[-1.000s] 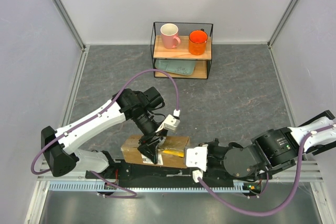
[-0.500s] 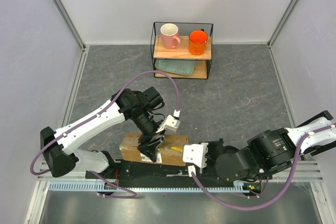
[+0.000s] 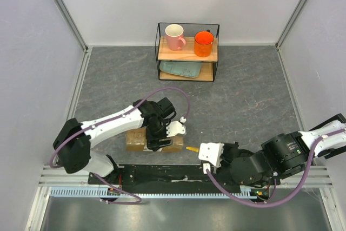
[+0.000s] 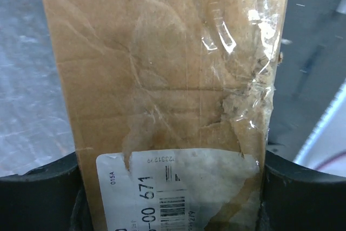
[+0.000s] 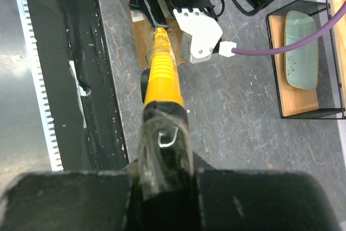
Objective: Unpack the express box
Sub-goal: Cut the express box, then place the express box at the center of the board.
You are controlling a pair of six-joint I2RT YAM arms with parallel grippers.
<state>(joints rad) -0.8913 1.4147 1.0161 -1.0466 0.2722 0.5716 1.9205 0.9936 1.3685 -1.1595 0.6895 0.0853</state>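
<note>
The express box [image 3: 135,139], flat brown cardboard with a white label [image 4: 178,187] and clear tape, hangs just over the grey table near the front edge. My left gripper [image 3: 158,137] is shut on its middle; its dark fingers [image 4: 43,193] press both long sides of the box [image 4: 162,68]. My right gripper [image 3: 210,155] is shut on a yellow utility knife [image 3: 192,148], whose tip points at the box's right end from a short gap away. In the right wrist view the knife [image 5: 162,74] runs from my gripper [image 5: 162,171] toward the box [image 5: 138,22].
A black wire shelf [image 3: 187,52] stands at the back with a pink mug [image 3: 174,36], an orange mug [image 3: 204,43] and a pale green tray [image 3: 180,69]. A black base strip [image 3: 162,174] and a metal rail run along the near edge.
My left gripper has lowered the box through the air toward the table. The knife, which lay over the box's right part, now sits off its right end.
</note>
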